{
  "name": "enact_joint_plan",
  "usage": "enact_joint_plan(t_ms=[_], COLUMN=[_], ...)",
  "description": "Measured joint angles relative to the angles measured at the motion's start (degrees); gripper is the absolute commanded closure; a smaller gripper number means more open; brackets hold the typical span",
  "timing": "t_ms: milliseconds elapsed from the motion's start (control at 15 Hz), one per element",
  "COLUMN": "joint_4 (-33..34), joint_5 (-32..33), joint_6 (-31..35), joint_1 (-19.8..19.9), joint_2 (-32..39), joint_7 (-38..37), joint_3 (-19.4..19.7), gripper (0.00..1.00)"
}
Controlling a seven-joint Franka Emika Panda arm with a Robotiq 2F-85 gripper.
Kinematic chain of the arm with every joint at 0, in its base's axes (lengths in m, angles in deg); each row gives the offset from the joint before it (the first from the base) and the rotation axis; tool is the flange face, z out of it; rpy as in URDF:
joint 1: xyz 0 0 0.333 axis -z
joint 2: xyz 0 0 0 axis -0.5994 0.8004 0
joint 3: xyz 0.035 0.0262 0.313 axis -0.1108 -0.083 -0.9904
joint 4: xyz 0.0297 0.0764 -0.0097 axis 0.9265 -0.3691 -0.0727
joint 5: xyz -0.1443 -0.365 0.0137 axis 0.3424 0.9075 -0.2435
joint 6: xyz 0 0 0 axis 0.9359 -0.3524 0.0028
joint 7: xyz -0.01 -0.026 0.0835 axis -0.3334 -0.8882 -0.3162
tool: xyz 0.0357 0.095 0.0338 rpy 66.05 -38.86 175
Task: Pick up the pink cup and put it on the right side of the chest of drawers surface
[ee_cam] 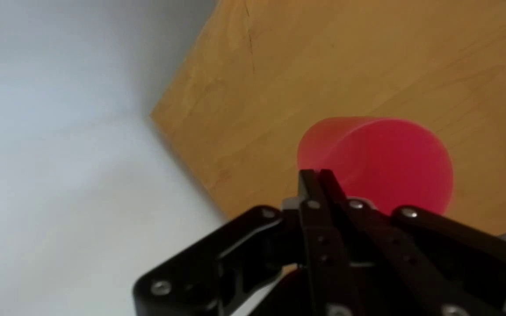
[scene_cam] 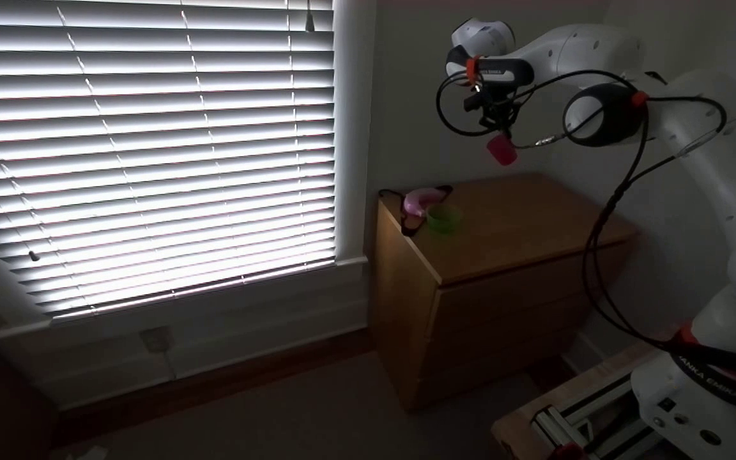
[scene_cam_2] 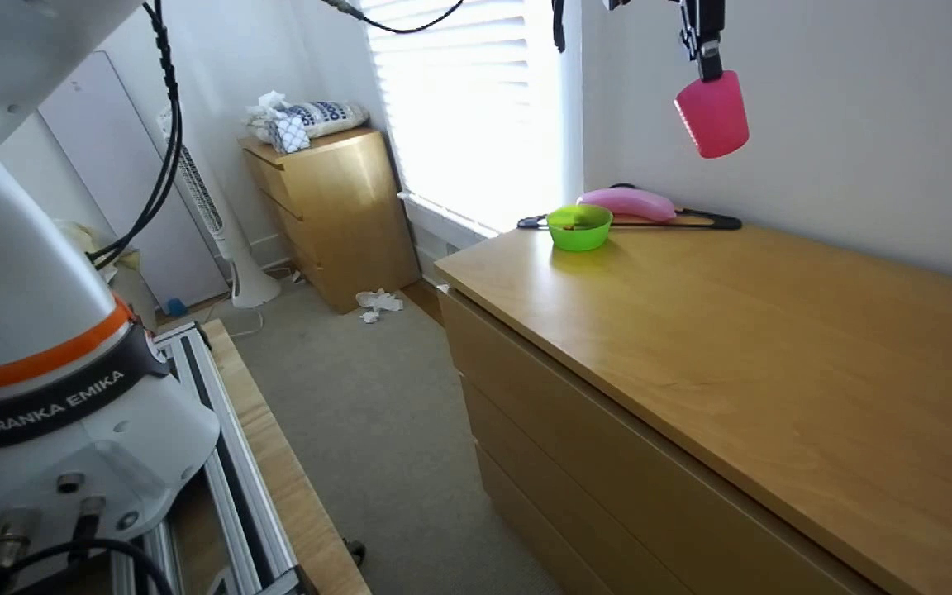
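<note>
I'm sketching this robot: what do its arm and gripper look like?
The arm is white, smooth and rounded. An orange band wraps it above a black collar lettered FRANKA EMIKA in white. Black cables run along the outside. The gripper is mostly black and angular, with silvery screws.

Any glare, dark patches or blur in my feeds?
In an exterior view, the chest of drawers is dim beside bright blinds; in an exterior view, the window washes out nearly white, with a sheen on the chest top; in the wrist view, the picture looks slightly soft and the claw nearly black, though the pink cup stands out.
</note>
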State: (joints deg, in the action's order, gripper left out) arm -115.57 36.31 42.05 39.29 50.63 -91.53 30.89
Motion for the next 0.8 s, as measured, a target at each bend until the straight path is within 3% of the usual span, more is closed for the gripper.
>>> enact_joint_plan(t_ms=[600,800], joint_4=[-1.04,-2.17], joint_5=[-13.24,-13.98], joint_6=[11.47,13.30], joint_1=[16.56,18.78], joint_2=[-1.86,-1.41], joint_7=[-0.48,-1.15], joint_3=[-5.45,-5.51], gripper=[0.96,0.96])
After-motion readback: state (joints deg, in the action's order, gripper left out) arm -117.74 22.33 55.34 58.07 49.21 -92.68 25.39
